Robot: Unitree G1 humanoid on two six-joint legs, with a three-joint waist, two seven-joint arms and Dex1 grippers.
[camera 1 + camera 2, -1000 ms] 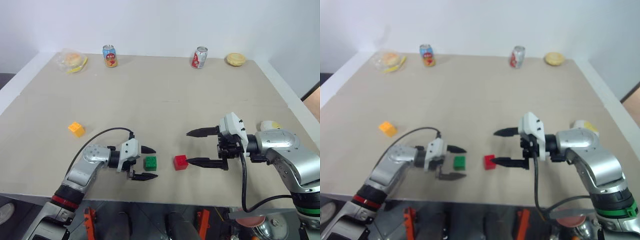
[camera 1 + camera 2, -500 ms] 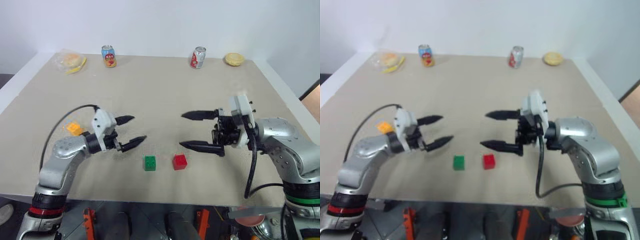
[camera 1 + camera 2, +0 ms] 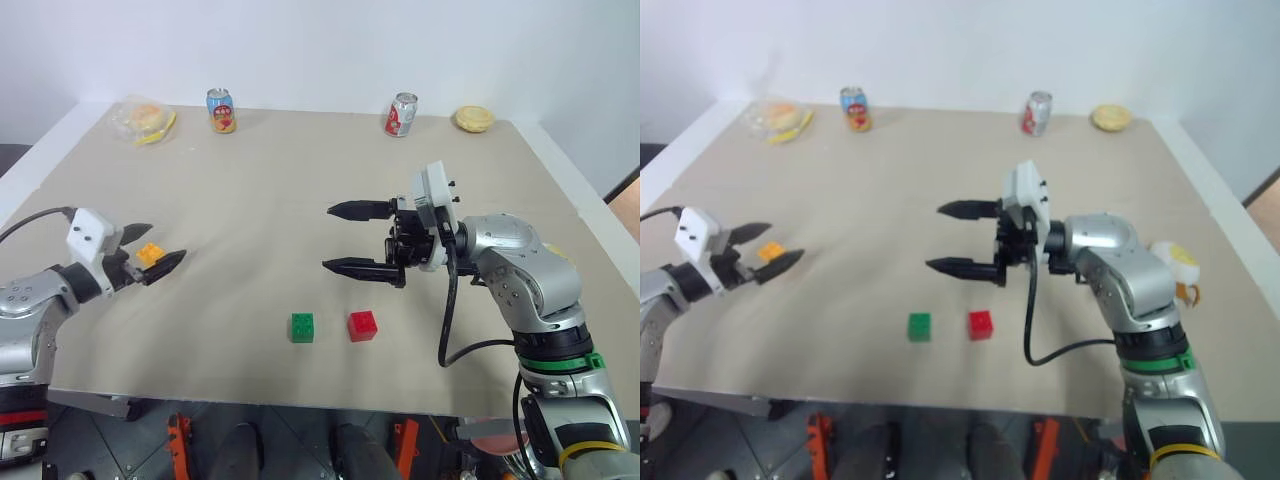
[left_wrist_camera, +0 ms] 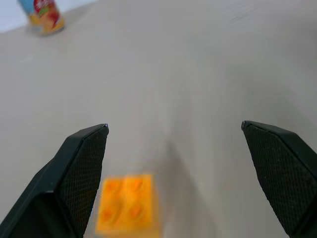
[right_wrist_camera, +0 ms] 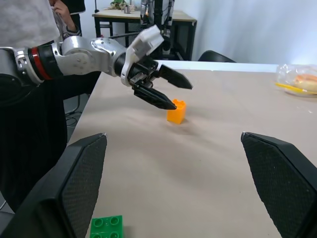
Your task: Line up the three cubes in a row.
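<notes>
Nearest on the beige counter [image 3: 300, 200], the green cube [image 3: 301, 327] and the red cube [image 3: 362, 325] sit side by side near the front edge, a small gap between them, green to the left of red. Neither is touched by anything.

A little farther back and well off to the left, the orange-yellow cube [image 3: 150, 255] rests on the counter, well apart from the other two. The left gripper [image 3: 146, 249] hovers at it with its fingers spread wide and nothing held; the cube lies between the two finger tips as seen from the head, and in the left wrist view the cube [image 4: 128, 203] sits just beside one finger [image 4: 79, 173], low between the pair.

At about the same depth, right of centre, the right gripper [image 3: 342, 238] points to the left above the counter, fingers wide apart and empty, behind and above the red cube.

A white-and-yellow plush toy [image 3: 1176, 262] lies at the right edge, partly behind the right arm.

Along the far edge stand, from left to right, a clear bag of food [image 3: 144, 120], a blue-and-orange can [image 3: 221, 110], a red can [image 3: 400, 115] and a round bun [image 3: 473, 119].

In the right wrist view a person [image 5: 29, 29] stands beyond the counter's left end.
</notes>
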